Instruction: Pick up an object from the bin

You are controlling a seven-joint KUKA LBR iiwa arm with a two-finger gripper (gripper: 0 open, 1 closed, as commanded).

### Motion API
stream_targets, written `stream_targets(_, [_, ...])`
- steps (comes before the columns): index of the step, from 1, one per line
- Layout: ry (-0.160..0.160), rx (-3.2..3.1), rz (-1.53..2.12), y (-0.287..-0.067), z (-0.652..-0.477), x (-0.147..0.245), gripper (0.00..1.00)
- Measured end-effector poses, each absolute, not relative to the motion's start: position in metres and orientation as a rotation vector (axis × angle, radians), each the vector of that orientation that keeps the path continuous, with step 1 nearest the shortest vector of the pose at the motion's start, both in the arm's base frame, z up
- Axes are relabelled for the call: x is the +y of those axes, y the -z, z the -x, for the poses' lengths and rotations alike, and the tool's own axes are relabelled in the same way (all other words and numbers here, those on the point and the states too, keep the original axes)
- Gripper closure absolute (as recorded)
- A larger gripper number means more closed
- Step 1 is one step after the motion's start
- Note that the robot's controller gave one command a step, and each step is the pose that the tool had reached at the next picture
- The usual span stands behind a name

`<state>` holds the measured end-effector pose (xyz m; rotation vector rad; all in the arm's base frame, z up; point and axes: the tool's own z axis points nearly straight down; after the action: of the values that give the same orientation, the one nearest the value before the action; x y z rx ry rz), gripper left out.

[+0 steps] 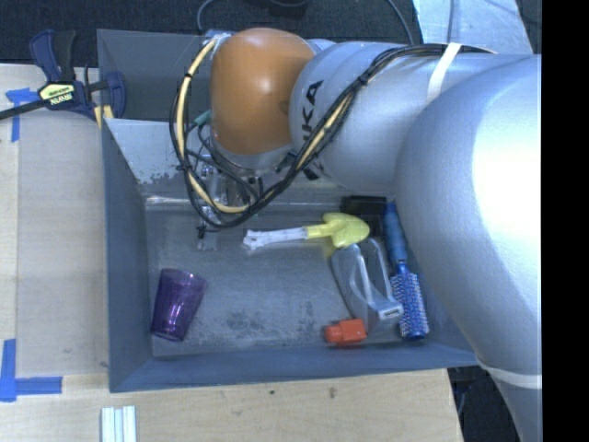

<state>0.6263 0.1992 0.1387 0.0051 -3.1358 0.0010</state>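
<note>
1. Tool position. The tool (206, 231) hangs below the orange wrist cover (258, 90), amid looped yellow and black cables (189, 168), over the far-left part of the grey bin (124, 274) floor, close to the back wall. Its tip is low, near bare floor.

2. Tool state. I cannot tell whether the tool is wide or narrow; the wrist hardware and cables mask it. I see no item in its grip.

3. Nearest item. The white-handled utensil with a yellow head (304, 235) lies flat just to the right of the tool. The white handle end points toward the tool and sits near it but apart from it; the yellow head lies further right.

4. Further items, right side:
- a black object (363, 207) behind the yellow head, by the arm;
- a clear plastic piece (361, 279) in front of the yellow head;
- a blue bottle brush (405, 288) beside it, bristles toward the front wall;
- a small orange-red block (345, 333) at the front wall.

5. Front-left corner. A translucent purple cup (175, 304) lies well apart from the tool.
</note>
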Motion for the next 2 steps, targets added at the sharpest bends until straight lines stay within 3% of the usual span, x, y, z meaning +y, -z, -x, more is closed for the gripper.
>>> stream_targets(1, [0.002, -3.144, -0.001, -0.144, -0.628, 0.198, 0.00])
stream_targets(2, [0.001, -3.124, -0.387, -0.106, -0.599, 0.218, 0.00])
